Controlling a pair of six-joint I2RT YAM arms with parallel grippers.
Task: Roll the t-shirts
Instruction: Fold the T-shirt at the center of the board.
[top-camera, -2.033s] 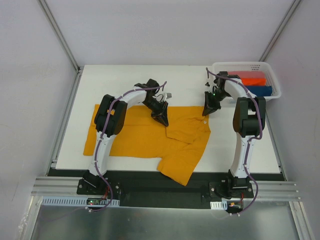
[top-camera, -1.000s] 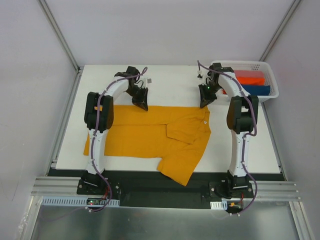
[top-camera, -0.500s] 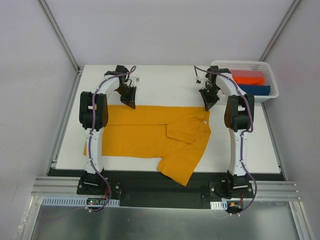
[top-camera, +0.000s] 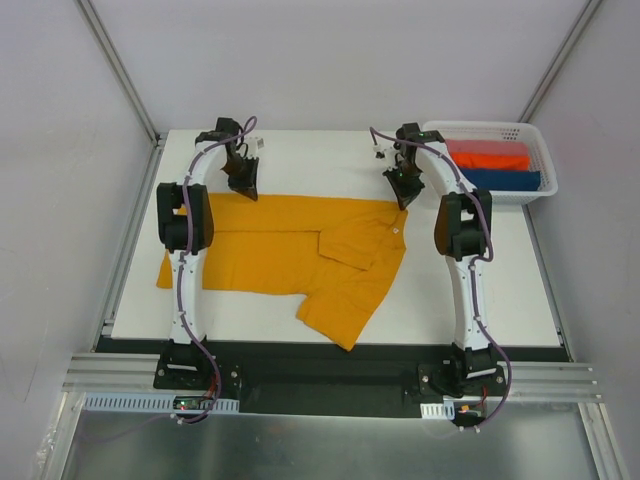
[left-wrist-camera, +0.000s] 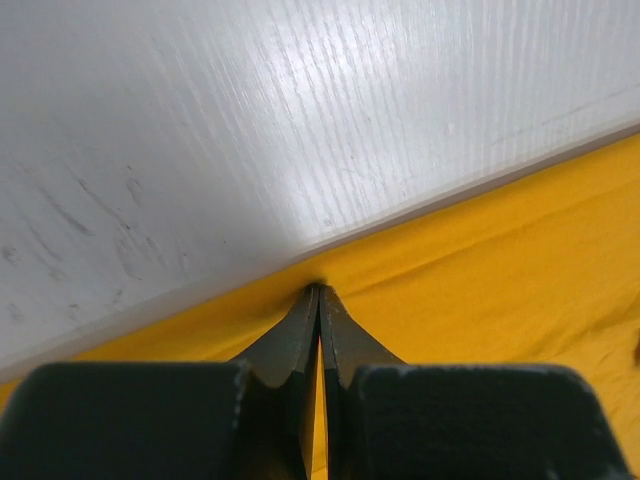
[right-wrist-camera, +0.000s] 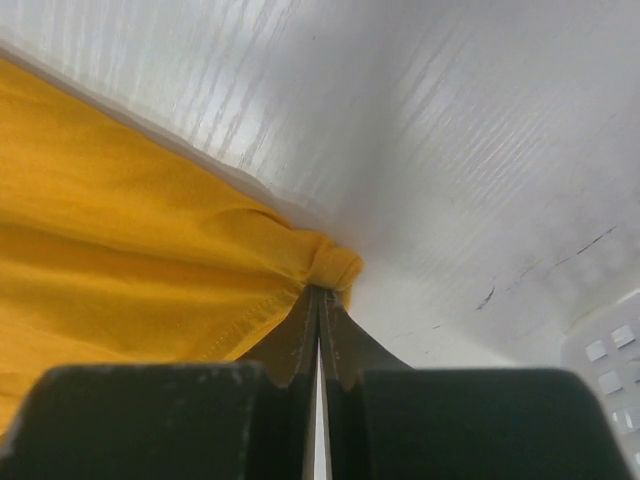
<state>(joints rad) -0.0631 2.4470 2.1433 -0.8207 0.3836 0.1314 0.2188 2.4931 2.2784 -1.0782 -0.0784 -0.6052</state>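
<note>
A mustard-yellow t-shirt (top-camera: 290, 245) lies spread across the white table (top-camera: 320, 160), with one sleeve hanging over the near edge. My left gripper (top-camera: 245, 192) is shut on the shirt's far edge, left of the middle. In the left wrist view the closed tips (left-wrist-camera: 318, 292) pinch the yellow cloth (left-wrist-camera: 480, 270) where it meets the table. My right gripper (top-camera: 403, 200) is shut on the far right corner of the shirt. The right wrist view shows a small bunch of cloth (right-wrist-camera: 335, 265) right at the closed tips (right-wrist-camera: 320, 292).
A white basket (top-camera: 480, 127) stands at the far right corner, holding folded orange cloth (top-camera: 485, 155) and blue cloth (top-camera: 505, 180). Its wall (right-wrist-camera: 605, 350) shows at the right wrist view's edge. Metal frame rails run along both table sides.
Both grippers have moved farther back, the left one also well to the left, taking the shirt's far edge with them. The whole shirt has slid left and away, and its far edge is pulled straighter.
</note>
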